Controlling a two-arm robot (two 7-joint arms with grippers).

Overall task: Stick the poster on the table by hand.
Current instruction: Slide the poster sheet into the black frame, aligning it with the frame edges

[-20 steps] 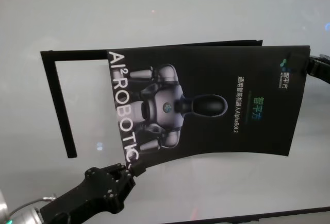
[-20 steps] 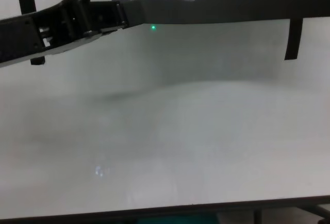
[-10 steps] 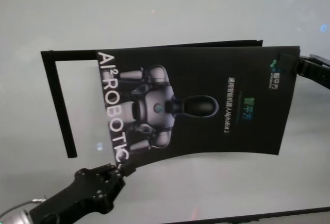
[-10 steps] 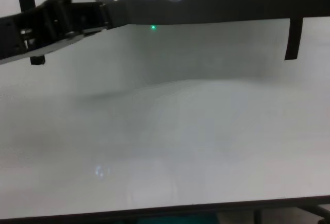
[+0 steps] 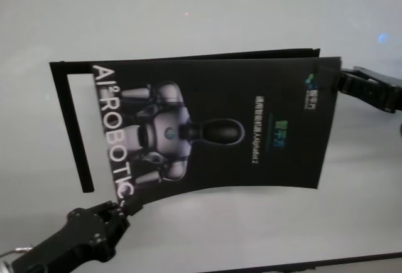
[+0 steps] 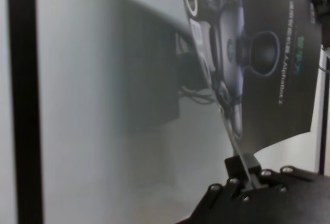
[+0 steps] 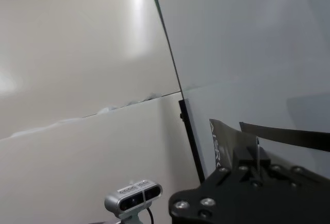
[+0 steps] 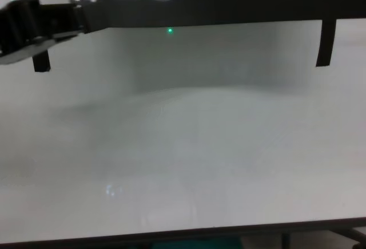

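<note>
Since a second ago the poster (image 5: 213,128) has slid toward the robot's left, its lettered edge now covering much more of the space inside the black strip frame (image 5: 69,122) that lies on the table (image 5: 201,16). The sheet is held up over the white top rather than lying flat, its near edge bowed in a shallow curve, the robot picture and the "AI²ROBOTIC" lettering facing up. It is carried at two opposite corners. The left gripper (image 5: 125,206) has travelled left with it and is clamped on the near left corner; in the left wrist view the thin edge of the sheet runs straight down between the closed fingers (image 6: 241,163). The right gripper (image 5: 342,80) pinches the far right corner beside the green logo, and the right wrist view shows the sheet's edge standing in its closed jaws, with a small grey camera (image 7: 133,197) farther off.
</note>
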